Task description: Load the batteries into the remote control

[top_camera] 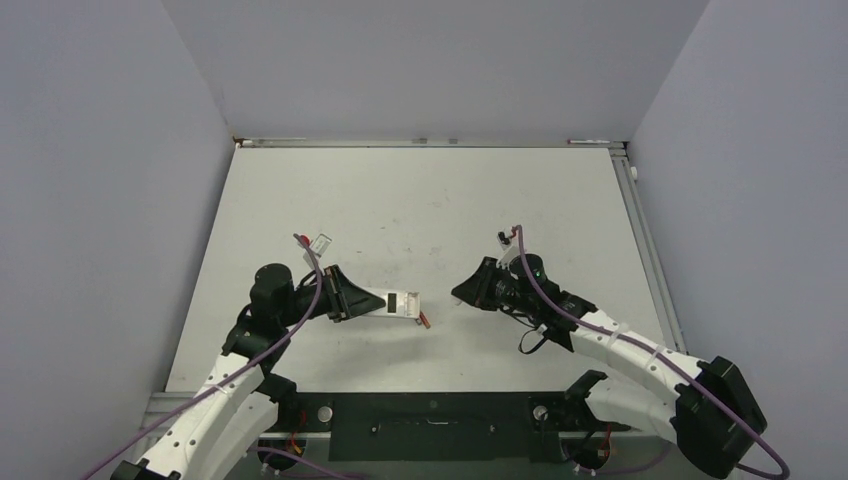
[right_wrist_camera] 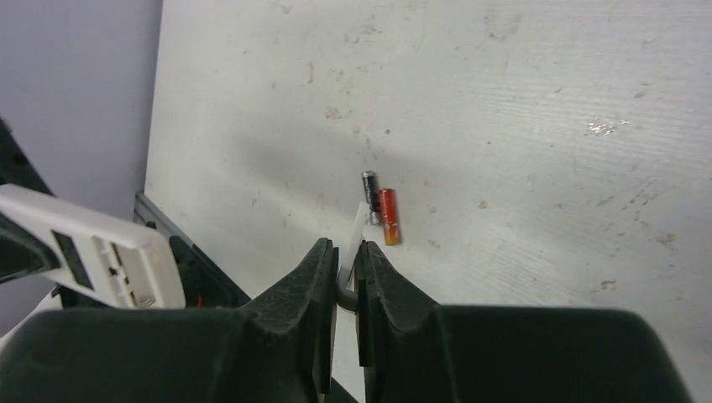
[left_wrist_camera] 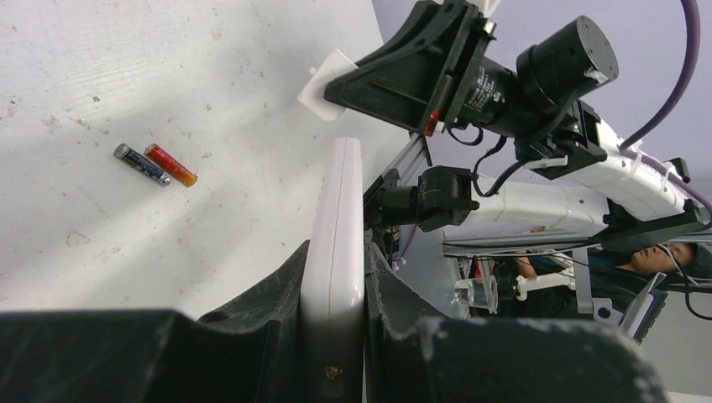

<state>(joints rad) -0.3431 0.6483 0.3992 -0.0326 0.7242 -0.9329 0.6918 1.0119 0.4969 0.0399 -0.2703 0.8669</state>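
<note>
My left gripper (top_camera: 378, 301) is shut on the white remote control (top_camera: 402, 303) and holds it above the table, pointing right. In the left wrist view the remote (left_wrist_camera: 336, 210) stands edge-on between my fingers. In the right wrist view the remote (right_wrist_camera: 101, 248) shows an open battery compartment. The two batteries lie side by side on the table just below the remote's tip (top_camera: 424, 321): a dark one (left_wrist_camera: 141, 163) and a reddish one (left_wrist_camera: 171, 165), also in the right wrist view (right_wrist_camera: 387, 216). My right gripper (top_camera: 459, 293) is shut on a small thin white chip (right_wrist_camera: 359, 228), just right of the batteries.
The grey table (top_camera: 420, 200) is walled on the left, back and right. A metal rail runs along its right edge (top_camera: 648, 250). A black base plate (top_camera: 430, 415) lies at the near edge between the arm bases.
</note>
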